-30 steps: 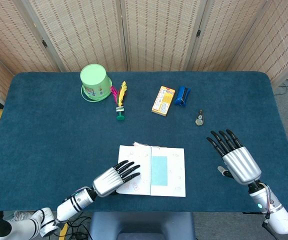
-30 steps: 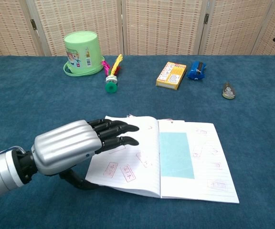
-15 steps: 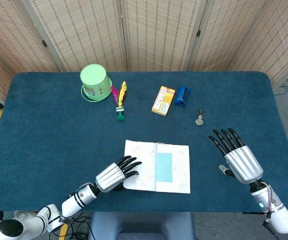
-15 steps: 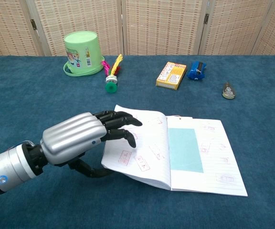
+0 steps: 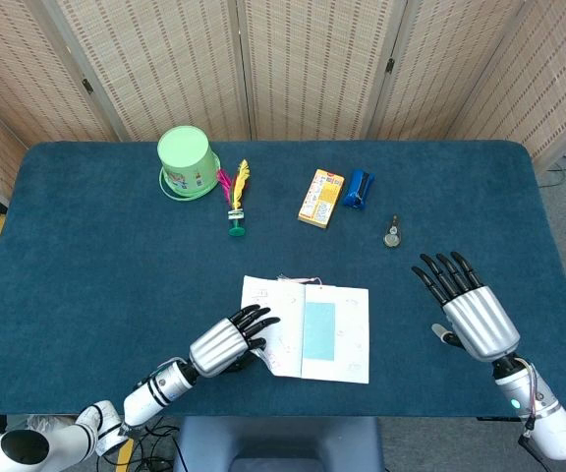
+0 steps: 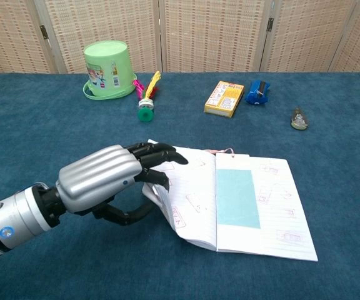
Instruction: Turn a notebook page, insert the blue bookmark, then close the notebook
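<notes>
the left hand (image 6: 114, 178) now pinches the notebook (image 6: 242, 203)'s left page, lifting its edge, seemingly curled; blue bookmark (image 6: 235, 197) lies on the right page. right hand (image 5: 465, 305) stays spread wide.

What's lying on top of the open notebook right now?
A blue bookmark lies flat on the right page of the notebook. The left hand grips the lifted left page edge, covering part of it. Under the pages is hidden.
</notes>
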Tool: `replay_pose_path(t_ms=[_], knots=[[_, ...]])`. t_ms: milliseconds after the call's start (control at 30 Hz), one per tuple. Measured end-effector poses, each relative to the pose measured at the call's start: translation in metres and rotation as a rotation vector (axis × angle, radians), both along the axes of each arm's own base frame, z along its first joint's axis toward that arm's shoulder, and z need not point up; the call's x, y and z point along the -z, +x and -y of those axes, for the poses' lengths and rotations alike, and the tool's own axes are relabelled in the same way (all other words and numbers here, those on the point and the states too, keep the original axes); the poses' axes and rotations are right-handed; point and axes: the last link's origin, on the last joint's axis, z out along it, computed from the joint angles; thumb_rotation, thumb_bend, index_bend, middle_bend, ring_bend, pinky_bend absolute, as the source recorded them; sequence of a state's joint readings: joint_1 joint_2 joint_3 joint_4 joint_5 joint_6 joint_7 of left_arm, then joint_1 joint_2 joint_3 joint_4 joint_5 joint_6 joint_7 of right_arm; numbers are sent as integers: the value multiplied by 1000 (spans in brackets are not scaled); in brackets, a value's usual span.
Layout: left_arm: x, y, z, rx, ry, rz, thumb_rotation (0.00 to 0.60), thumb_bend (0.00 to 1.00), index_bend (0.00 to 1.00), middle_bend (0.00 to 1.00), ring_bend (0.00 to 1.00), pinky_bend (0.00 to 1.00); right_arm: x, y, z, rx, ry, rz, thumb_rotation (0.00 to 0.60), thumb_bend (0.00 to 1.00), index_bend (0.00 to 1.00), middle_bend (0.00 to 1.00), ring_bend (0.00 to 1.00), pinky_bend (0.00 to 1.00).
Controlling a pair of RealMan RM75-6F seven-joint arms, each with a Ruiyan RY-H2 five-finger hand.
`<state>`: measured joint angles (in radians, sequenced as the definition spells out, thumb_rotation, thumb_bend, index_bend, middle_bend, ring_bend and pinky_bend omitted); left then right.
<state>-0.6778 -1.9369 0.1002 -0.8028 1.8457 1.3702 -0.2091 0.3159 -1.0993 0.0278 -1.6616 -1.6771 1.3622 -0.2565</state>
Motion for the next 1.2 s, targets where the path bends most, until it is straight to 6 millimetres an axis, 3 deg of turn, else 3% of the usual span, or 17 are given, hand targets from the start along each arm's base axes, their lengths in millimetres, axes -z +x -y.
replay_pose_path(t_ms=[233, 667, 933, 1200], knots=[[-18, -10, -4, -17, 43, 25, 600, 562, 594, 181, 101, 157, 2, 1, 2, -10, 6, 4, 600, 100, 0, 0, 0, 0], [-53, -60, -5, -126, 124, 17, 600, 562, 598, 192, 101, 157, 8, 8, 7, -39, 21, 6, 600, 99, 0, 0, 0, 0], [-59, -57, 4, -31, 155, 16, 600, 561, 577, 192, 101, 157, 8, 8, 7, -39, 14, 7, 600, 99, 0, 0, 0, 0], [-53, -37, 10, 116, 168, -28, 600, 561, 559, 192, 101, 157, 4, 7, 4, -32, 2, 6, 600, 99, 0, 0, 0, 0]])
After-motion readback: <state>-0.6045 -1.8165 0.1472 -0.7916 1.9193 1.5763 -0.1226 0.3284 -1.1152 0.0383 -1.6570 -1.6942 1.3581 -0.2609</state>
